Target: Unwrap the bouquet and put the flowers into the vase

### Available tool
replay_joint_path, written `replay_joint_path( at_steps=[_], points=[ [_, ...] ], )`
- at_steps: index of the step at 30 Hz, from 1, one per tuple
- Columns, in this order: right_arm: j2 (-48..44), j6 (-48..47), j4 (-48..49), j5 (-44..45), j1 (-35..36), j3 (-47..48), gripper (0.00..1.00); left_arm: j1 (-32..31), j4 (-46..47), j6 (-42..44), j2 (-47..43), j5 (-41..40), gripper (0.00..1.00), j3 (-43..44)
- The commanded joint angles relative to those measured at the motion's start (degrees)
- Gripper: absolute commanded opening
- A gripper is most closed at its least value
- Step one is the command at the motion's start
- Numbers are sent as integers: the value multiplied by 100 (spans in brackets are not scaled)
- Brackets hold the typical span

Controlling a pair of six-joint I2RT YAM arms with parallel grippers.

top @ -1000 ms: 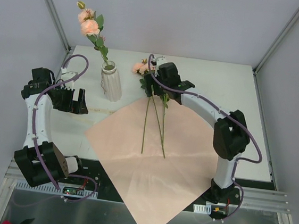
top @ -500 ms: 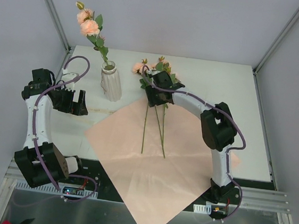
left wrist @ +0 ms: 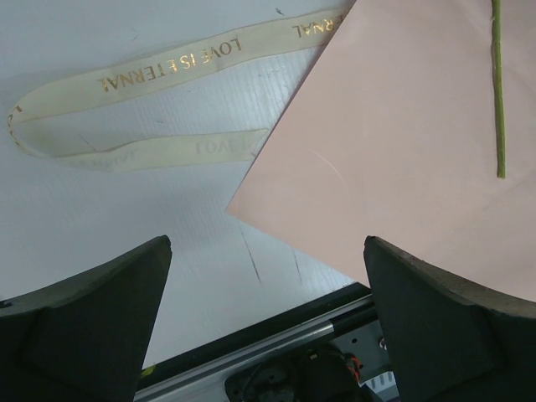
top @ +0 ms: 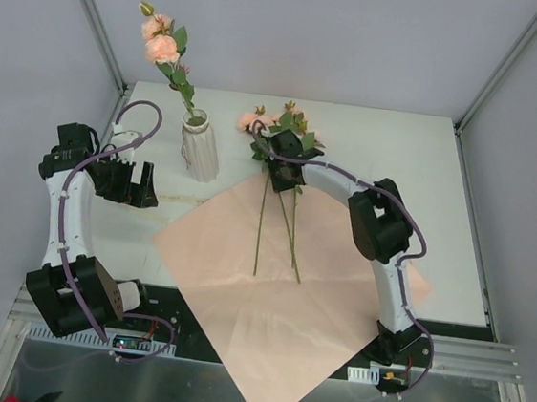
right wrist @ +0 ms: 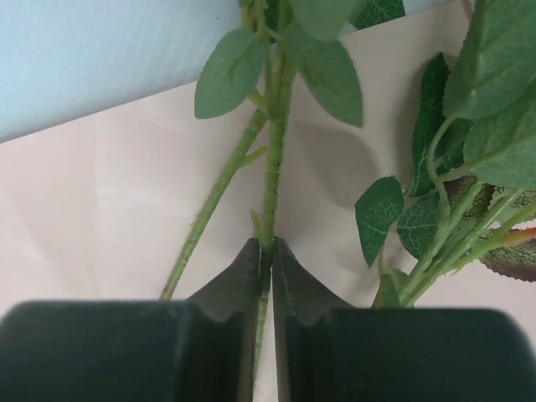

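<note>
A white ribbed vase (top: pixel 200 151) stands at the back left with one peach-pink flower (top: pixel 162 48) upright in it. Three more flowers lie on the unfolded pink paper (top: pixel 269 287), their stems (top: pixel 262 224) pointing toward me and their blooms (top: pixel 253 121) at the far end. My right gripper (top: pixel 282 172) is down on them just below the leaves; in the right wrist view it (right wrist: pixel 265 247) is shut on one green stem (right wrist: pixel 274 159), with a second stem (right wrist: pixel 209 205) lying free to the left. My left gripper (top: pixel 134 185) hangs open and empty left of the vase.
A cream ribbon (left wrist: pixel 126 79) with gold lettering lies on the white table beside the paper's corner (left wrist: pixel 243 205). A stem end (left wrist: pixel 499 100) rests on the paper. The table's front rail (left wrist: pixel 285 343) runs below the left fingers (left wrist: pixel 100 318). Grey walls enclose the table.
My right gripper has come down onto the lying flowers and closed on one stem, and its elbow has swung left. The left arm has stayed still.
</note>
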Motion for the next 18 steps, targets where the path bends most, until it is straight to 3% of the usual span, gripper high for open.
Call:
replay_joint_path(
  at_steps=[1, 6, 13, 18],
  points=[
    [31, 211, -241, 108, -9, 345, 1, 60, -198, 160, -138, 175, 99, -5],
    [-557, 291, 48, 3, 0, 82, 1, 60, -216, 203, -182, 157, 99, 13],
    [-2436, 615, 1093, -533, 61, -393, 1, 60, -234, 186, -103, 192, 99, 153],
    [-3395, 791, 2436, -586, 290, -604, 1, 60, -269, 177, -147, 245, 99, 198]
  ],
)
